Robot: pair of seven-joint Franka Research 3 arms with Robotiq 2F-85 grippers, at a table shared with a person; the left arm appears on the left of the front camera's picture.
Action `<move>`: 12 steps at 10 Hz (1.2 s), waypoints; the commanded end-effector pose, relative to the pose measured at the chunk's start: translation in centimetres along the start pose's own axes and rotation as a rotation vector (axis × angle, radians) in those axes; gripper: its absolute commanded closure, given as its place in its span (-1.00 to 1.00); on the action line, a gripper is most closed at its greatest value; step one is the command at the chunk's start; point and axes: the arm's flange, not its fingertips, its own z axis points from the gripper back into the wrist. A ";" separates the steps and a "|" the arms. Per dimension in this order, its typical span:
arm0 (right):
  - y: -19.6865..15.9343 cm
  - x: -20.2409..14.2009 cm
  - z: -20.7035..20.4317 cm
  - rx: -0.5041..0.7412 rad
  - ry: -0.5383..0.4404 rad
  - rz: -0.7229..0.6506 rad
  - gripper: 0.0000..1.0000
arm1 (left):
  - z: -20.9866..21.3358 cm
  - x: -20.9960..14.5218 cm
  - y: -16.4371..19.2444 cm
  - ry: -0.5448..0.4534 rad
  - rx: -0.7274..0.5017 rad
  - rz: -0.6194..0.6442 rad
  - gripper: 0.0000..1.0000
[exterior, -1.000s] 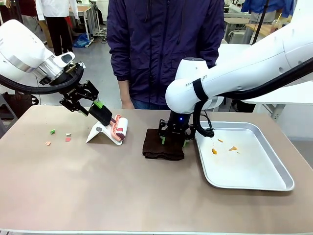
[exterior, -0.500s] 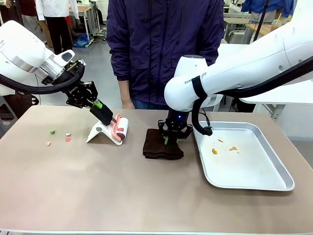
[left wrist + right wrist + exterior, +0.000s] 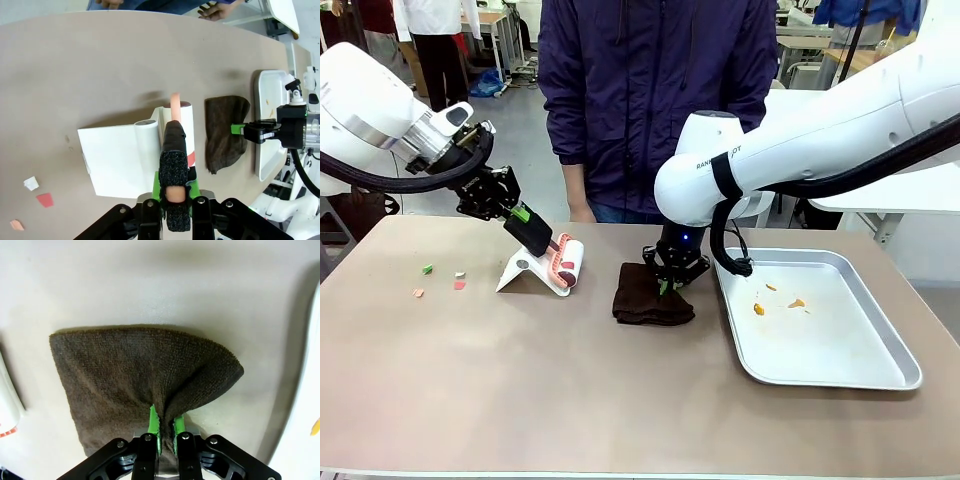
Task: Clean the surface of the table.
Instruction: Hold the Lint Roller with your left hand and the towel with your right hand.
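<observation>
Front view: we saw the brownish tabletop (image 3: 520, 380) stretching across the whole width, with a person (image 3: 655, 100) in a dark jacket standing at its far edge. Our left gripper (image 3: 523, 215) was clamped on the black-sleeved handle of a roller (image 3: 566, 262), which rested against a white wedge-shaped base (image 3: 525, 272) on the left half. 4 small scraps (image 3: 459, 285) lay near the left edge, apart from the base. Our right gripper (image 3: 665, 285) pointed down at the middle, pinching a dark brown cloth (image 3: 650, 302) that lay on the surface. Just to the right of the cloth sat a silver tray (image 3: 880, 375) holding a few orange crumbs (image 3: 758, 309).

Left wrist view: we looked along the left gripper (image 3: 174, 187), its green pads tight on both sides of the sleeved handle, whose pink core showed at both ends. The roller (image 3: 186, 125) lay along one edge of the base (image 3: 120, 160). Beyond it were the cloth (image 3: 225, 130), the right gripper (image 3: 237, 130), and the tray (image 3: 265, 125). 3 scraps (image 3: 45, 200) lay at the lower left of the tabletop (image 3: 100, 60).

Right wrist view: the right gripper (image 3: 166, 432) had its pads nearly together, squeezing a raised fold of the cloth (image 3: 130, 375). The rest of the cloth was spread on the tabletop (image 3: 150, 280), with the tray (image 3: 305, 390) rim at the right edge.
</observation>
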 end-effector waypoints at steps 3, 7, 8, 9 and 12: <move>-0.8 0.0 -0.6 0.045 0.028 0.008 1.00 | 1.5 -1.2 0.0 -0.060 -0.060 -0.046 1.00; -4.8 -0.8 2.5 0.331 -0.060 -0.025 1.00 | 3.9 -2.7 -0.4 -0.104 -0.186 -0.099 1.00; -6.4 -1.3 3.6 0.485 -0.078 -0.009 1.00 | 4.7 -3.1 -0.3 -0.116 -0.232 -0.091 1.00; -8.0 -1.9 4.5 0.638 -0.089 0.004 1.00 | 5.5 -3.2 0.2 -0.131 -0.264 -0.072 1.00; -12.6 -3.3 6.6 1.032 -0.100 0.092 1.00 | 7.4 -4.2 1.2 -0.131 -0.412 -0.091 1.00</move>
